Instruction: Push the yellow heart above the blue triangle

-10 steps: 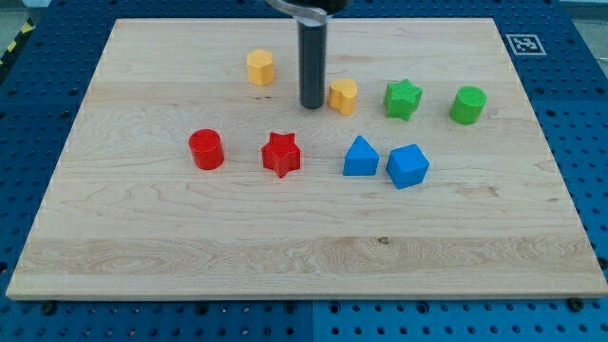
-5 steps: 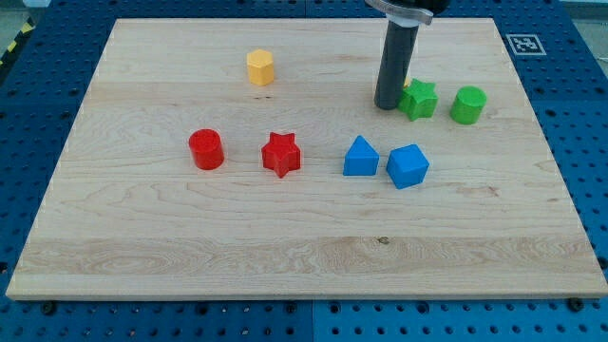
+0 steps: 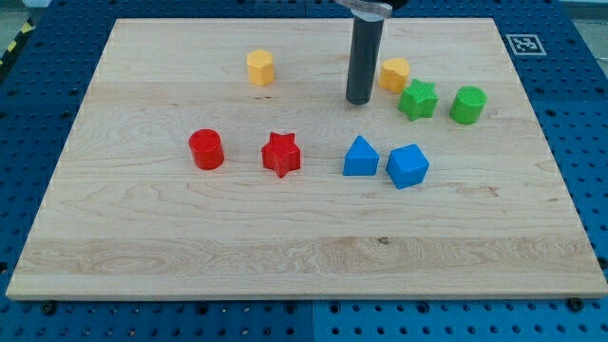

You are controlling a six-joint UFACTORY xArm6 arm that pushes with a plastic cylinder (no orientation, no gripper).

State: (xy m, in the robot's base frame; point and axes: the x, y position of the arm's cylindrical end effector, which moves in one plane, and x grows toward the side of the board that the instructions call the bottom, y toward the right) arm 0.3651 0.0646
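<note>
The yellow heart (image 3: 395,73) lies near the view's top right, touching or almost touching the green star (image 3: 418,100) just below and right of it. The blue triangle (image 3: 360,157) sits lower, at centre right, with a blue angular block (image 3: 408,166) beside it on the right. My tip (image 3: 359,100) rests on the board left of the yellow heart, a small gap apart, and straight above the blue triangle in the view.
A green cylinder (image 3: 468,104) stands right of the green star. A yellow hexagon block (image 3: 259,67) sits at top centre left. A red cylinder (image 3: 205,149) and a red star (image 3: 281,153) lie at centre left. The wooden board (image 3: 190,237) ends near the view's edges.
The yellow heart went from left of the green star to its upper left. My tip swept right to the star, hiding the heart, then came back left.
</note>
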